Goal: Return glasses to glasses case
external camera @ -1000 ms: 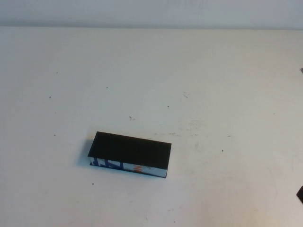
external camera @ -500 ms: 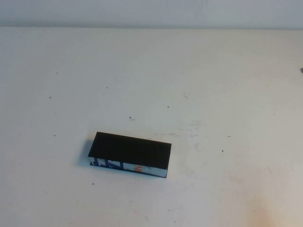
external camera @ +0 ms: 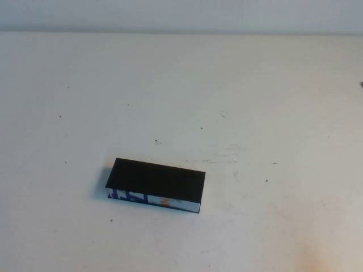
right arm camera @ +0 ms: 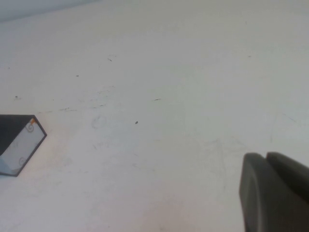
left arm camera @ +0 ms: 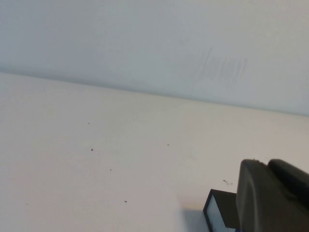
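Observation:
The glasses case [external camera: 154,182] lies on the white table, left of centre and toward the near side. Its flat black lid is down, and a white side panel with blue and orange print faces the robot. The glasses are out of view. Neither arm shows in the high view. In the left wrist view my left gripper [left arm camera: 268,164] is shut and empty, and one end of the case [left arm camera: 219,212] shows just beyond its fingertips. In the right wrist view my right gripper [right arm camera: 265,155] is also shut and empty, well away from the case [right arm camera: 19,145].
The white table [external camera: 255,113] carries only small dark specks and faint scuff marks. A pale wall [external camera: 181,14] runs along its far edge. A small dark object [external camera: 361,85] pokes in at the right edge of the high view.
A dark part of the right arm at the lower right edge of the high view has drawn out of sight. The case has not moved.

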Controlling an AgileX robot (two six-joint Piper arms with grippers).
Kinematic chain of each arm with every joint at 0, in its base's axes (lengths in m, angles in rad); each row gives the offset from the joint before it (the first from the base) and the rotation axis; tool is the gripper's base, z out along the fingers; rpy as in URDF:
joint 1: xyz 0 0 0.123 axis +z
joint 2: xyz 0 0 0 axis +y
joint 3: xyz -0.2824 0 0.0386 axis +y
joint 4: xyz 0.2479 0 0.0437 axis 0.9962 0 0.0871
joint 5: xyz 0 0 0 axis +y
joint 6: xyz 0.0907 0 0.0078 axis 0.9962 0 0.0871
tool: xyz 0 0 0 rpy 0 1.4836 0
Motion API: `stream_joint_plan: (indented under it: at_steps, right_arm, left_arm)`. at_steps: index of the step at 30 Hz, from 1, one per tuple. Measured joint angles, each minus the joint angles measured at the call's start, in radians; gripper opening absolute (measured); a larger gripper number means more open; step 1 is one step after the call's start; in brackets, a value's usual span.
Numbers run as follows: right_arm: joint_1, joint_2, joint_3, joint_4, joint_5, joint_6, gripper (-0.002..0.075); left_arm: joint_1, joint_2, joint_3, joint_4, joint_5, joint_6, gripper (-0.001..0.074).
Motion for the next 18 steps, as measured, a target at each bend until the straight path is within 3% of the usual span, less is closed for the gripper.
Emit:
stream_joint_plan:
  at_steps: [13,16,18]
  right_arm:
    - [0.000,-0.001,0.000,0.002,0.000,0.000,-0.0011]
    - [0.000,-0.001,0.000,0.003,0.002,0.000,-0.0011]
    - [0.000,-0.002,0.000,0.003,0.002,0.000,-0.0011]
  left_arm:
    - [0.002,0.000,0.000,0.007,-0.071,0.059,-0.0001]
    - [0.047,0.000,0.000,0.038,-0.111,0.084,-0.0001]
    - [0.123,0.000,0.000,0.125,-0.042,0.086,-0.0001]
